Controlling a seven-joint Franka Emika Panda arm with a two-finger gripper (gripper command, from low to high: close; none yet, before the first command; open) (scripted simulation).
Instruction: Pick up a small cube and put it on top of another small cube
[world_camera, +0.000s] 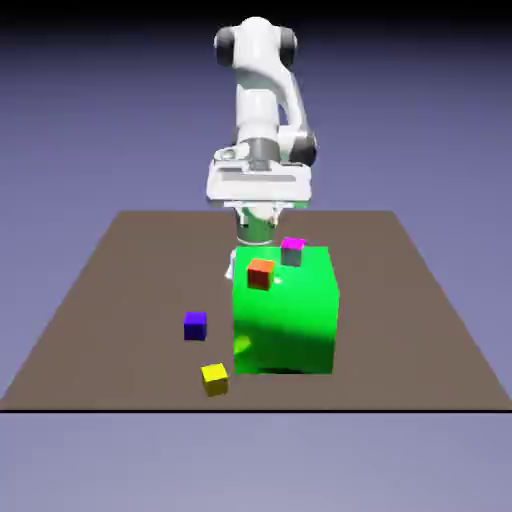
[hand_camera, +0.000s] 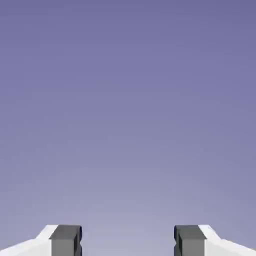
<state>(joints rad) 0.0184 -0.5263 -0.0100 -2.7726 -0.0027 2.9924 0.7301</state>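
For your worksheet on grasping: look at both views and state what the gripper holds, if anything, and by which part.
Nothing is held. In the hand view the gripper is open, with only backdrop between its fingertips. The yellow cube lies alone on the table.

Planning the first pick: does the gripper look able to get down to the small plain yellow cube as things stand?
Probably yes. The small yellow cube sits alone on the brown table, apart from the small blue cube and the big green block. The gripper is open and empty, though far behind the block.
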